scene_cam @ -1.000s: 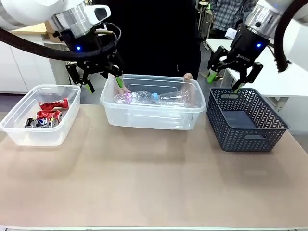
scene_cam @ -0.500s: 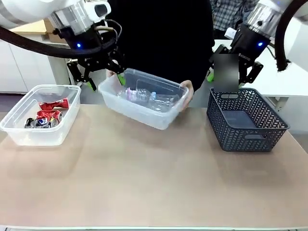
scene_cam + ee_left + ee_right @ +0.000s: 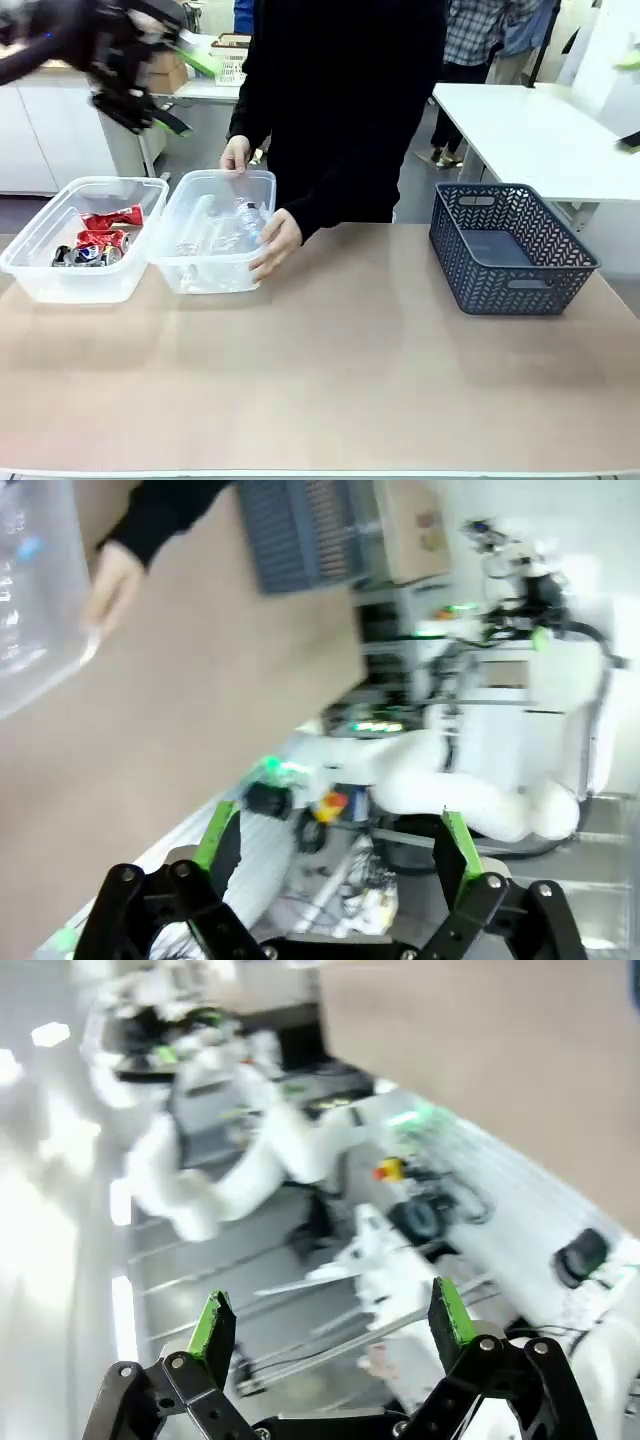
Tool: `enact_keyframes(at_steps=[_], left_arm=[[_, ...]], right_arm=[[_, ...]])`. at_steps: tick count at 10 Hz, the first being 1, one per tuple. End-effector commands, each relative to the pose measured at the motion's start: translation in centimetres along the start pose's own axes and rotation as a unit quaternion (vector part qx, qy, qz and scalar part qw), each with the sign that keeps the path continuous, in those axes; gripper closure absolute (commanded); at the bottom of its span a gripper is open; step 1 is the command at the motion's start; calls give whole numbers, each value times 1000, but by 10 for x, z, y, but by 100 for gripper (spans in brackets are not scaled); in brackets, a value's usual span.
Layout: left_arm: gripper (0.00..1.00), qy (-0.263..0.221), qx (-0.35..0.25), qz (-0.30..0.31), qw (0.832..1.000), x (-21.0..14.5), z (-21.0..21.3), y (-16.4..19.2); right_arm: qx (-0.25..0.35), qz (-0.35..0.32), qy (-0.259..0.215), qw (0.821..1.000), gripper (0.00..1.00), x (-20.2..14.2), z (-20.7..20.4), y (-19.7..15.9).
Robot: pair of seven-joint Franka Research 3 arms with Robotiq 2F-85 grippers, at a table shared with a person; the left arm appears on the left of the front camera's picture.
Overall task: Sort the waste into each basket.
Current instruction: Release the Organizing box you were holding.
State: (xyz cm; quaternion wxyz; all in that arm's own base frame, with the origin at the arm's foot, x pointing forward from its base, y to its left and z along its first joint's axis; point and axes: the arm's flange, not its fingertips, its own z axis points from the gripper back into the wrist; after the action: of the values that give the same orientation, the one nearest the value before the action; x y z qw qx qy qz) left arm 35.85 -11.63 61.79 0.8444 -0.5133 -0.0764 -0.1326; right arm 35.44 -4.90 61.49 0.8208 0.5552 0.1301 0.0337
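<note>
Sorting looks finished: cans in one clear tub, bottles in the other, side by side at the table's left.

Red and silver cans lie in the left tub; a person's hand holds the bottle tub. The lattice basket seems empty. The left gripper, blurred, is raised high, fingers apart; the right gripper is likewise spread, grasping nothing.

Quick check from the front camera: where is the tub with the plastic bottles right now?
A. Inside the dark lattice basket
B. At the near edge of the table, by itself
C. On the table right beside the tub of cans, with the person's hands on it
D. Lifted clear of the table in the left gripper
C: the tub of bottles sits beside the tub of cans, and the person's hand rests on its near corner.
</note>
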Motion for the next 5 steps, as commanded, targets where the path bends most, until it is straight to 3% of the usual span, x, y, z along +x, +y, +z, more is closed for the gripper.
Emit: enact_keyframes(at_steps=[1, 2, 3, 4, 5], left_arm=[[0, -71, -152, 80, 983, -28, 24, 57], [0, -115, -169, 107, 973, -38, 33, 75], [0, -119, -133, 166, 970, -35, 27, 85], [0, -68, -135, 72, 986, -26, 43, 57], [0, -68, -135, 72, 986, -26, 43, 57]], right_arm=[[226, -123, -74, 964, 0, 20, 17, -32], [242, -132, -96, 956, 0, 21, 23, -45], [208, -150, -132, 957, 0, 27, 16, -51], [138, -80, -33, 987, 0, 5, 38, -49], [138, -80, -33, 987, 0, 5, 38, -49]])
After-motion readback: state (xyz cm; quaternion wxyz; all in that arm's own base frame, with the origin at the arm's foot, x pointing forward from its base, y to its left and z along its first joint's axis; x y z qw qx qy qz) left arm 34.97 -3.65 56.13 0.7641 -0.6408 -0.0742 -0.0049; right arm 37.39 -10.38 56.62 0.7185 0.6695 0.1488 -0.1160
